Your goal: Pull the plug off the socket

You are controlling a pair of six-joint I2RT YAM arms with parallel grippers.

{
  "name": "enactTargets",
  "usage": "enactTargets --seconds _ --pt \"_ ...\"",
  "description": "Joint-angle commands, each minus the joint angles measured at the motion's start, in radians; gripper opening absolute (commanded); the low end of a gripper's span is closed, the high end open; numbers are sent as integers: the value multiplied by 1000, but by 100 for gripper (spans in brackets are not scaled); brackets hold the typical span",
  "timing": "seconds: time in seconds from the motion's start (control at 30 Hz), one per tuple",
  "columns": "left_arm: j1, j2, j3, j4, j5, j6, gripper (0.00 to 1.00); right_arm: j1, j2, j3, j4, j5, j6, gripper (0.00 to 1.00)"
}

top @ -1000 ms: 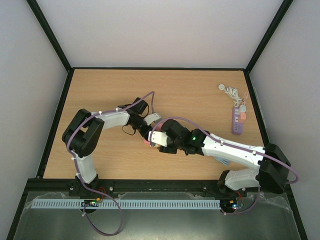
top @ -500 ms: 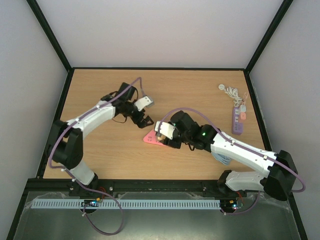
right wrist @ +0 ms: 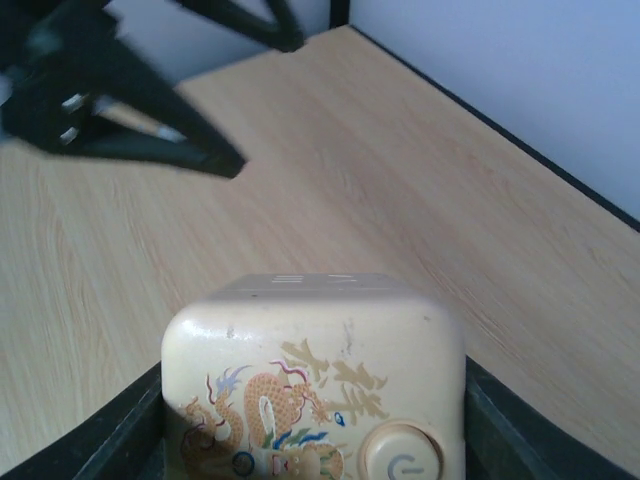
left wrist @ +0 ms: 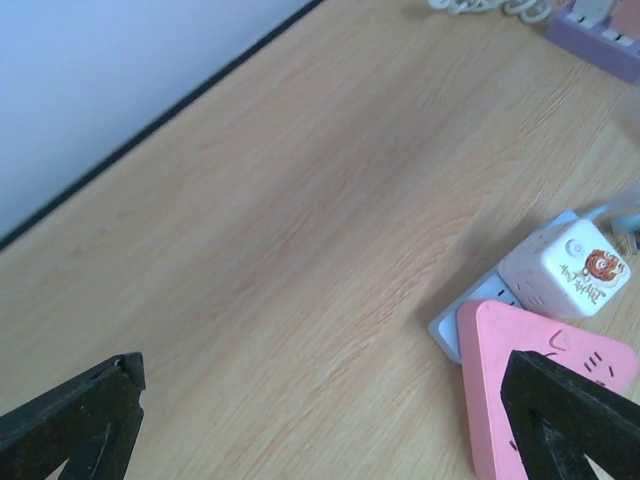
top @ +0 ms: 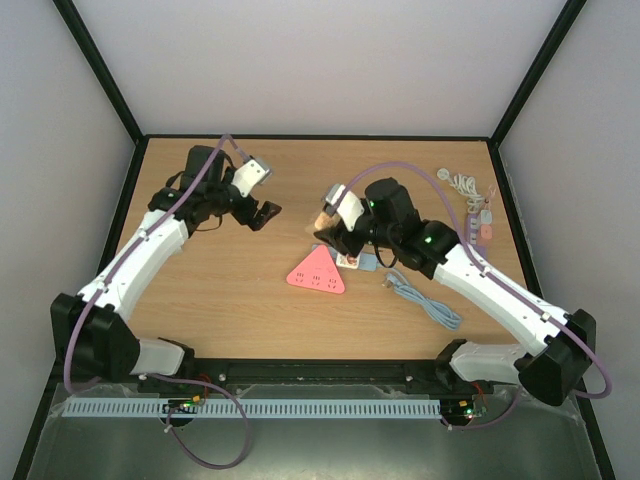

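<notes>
A power symbol [right wrist: 402,469] marks the button [right wrist: 383,447] on the cream cube [right wrist: 312,340].

You will find the pink triangular socket [top: 316,272] lying flat, slots up, mid-table toward the near edge. The cream, dragon-printed cube plug [right wrist: 315,385] is off it, raised upright toward the far edge.

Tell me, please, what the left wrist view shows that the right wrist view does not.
Only the left wrist view shows the pink triangular socket, the white cube adapter beside it, and the purple power strip. Only the right wrist view shows the cream dragon-printed cube clamped in the right gripper. Both show the wooden table and the open left gripper.
</notes>
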Motion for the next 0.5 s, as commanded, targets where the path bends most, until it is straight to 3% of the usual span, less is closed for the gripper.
enactTargets --seconds 0.0,0.17,0.47 --pt "-51 -68 12 17 -44 43 100 -64 47 57 129 -66 232 18" --pt "-182 -128 -35 54 -119 131 100 -120 105 94 190 -183 432 18" --pt "-270 -63 5 67 -89 142 100 -131 142 -1 376 -373 665 20"
